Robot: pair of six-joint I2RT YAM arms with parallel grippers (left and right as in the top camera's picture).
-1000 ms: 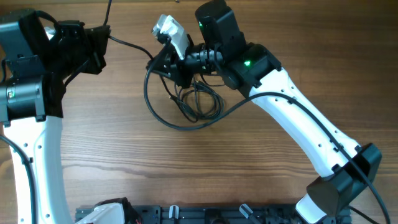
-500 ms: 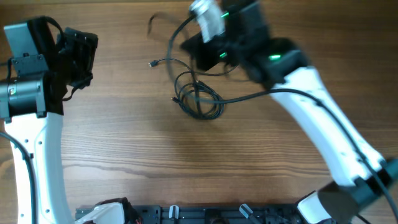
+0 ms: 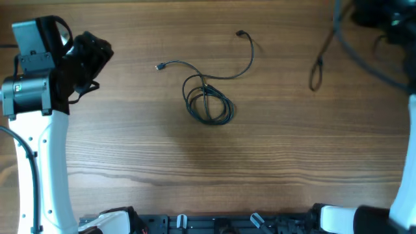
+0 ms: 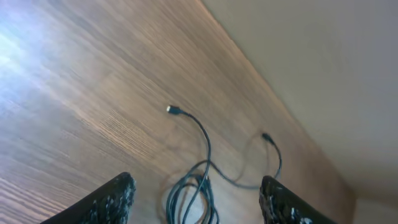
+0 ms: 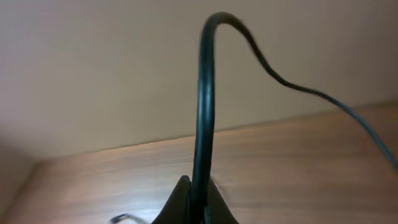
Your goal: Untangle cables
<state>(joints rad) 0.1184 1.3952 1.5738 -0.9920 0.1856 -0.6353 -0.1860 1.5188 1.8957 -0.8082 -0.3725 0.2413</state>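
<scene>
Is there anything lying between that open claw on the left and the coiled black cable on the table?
Nothing visible. Only bare table separates the left gripper from the coiled cable, whose nearest plug end lies toward that gripper.

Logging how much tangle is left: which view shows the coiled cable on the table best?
Overhead: the coiled cable lies whole, loops and both plug ends visible. Left wrist cuts off the loops at the bottom edge. Right wrist shows at most a blurred plug tip.

coiled cable: 1 | hanging cable: 1 | plug ends: 2 | tools: 2, left tool, right tool
</scene>
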